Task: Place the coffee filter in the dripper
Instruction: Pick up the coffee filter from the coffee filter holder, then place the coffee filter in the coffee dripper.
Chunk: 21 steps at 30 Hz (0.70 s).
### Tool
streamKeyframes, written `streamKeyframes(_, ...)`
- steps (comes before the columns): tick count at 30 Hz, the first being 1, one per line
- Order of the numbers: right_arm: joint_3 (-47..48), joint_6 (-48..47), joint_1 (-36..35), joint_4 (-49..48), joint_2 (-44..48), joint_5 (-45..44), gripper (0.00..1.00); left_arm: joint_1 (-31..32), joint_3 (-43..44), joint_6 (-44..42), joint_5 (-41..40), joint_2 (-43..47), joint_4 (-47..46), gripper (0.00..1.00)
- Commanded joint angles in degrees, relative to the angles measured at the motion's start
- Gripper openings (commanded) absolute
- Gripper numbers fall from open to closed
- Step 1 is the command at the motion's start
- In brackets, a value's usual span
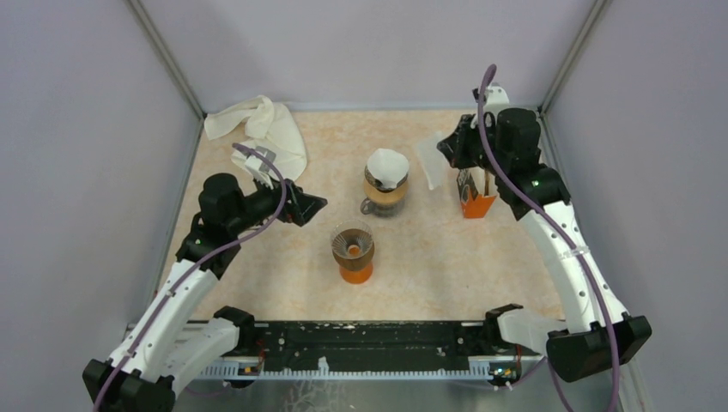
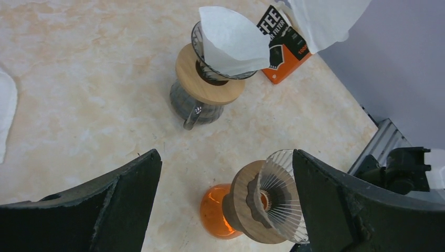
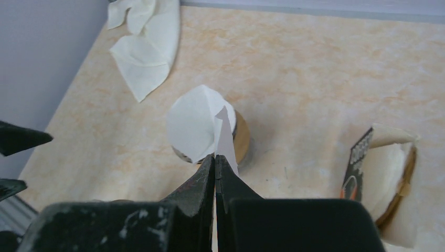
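Note:
An empty glass dripper with a wooden collar [image 1: 352, 241] sits on an orange carafe [image 1: 355, 273] at table centre. A second dripper on a grey carafe [image 1: 384, 198] holds a white filter [image 1: 387, 166]. My right gripper [image 1: 446, 151] is shut on another white paper filter [image 1: 429, 160], held in the air right of the grey carafe; the right wrist view shows this filter edge-on [image 3: 225, 137] between the shut jaws [image 3: 215, 157]. My left gripper [image 1: 311, 206] is open and empty, left of the empty dripper [image 2: 273, 195], which shows between its jaws [image 2: 225, 157].
An orange and black filter box [image 1: 472, 197] stands below the right gripper, with filters inside it in the right wrist view [image 3: 380, 176]. A crumpled white cloth [image 1: 262, 129] lies at the back left. Grey walls enclose the table on three sides.

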State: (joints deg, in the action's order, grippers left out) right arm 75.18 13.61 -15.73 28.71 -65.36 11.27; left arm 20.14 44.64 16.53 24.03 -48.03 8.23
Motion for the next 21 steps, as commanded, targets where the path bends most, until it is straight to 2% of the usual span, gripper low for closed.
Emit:
streamKeyframes(1, 1.54, 2.43, -2.53, -4.92, 1.84, 8.95, 0.00, -0.11, 1.69, 3.89, 6.73, -0.71, -4.62, 0.98)
streamKeyframes(13, -2.01, 7.22, -9.62, -15.51, -0.16, 23.65, 0.00, -0.04, -1.28, 12.46, 15.49, -4.12, -16.17, 0.92)
streamKeyframes(21, -1.62, 7.41, -14.20, -16.94, -2.83, 28.59, 0.00, -0.10, -3.09, 15.79, 18.50, -6.01, -22.38, 0.88)
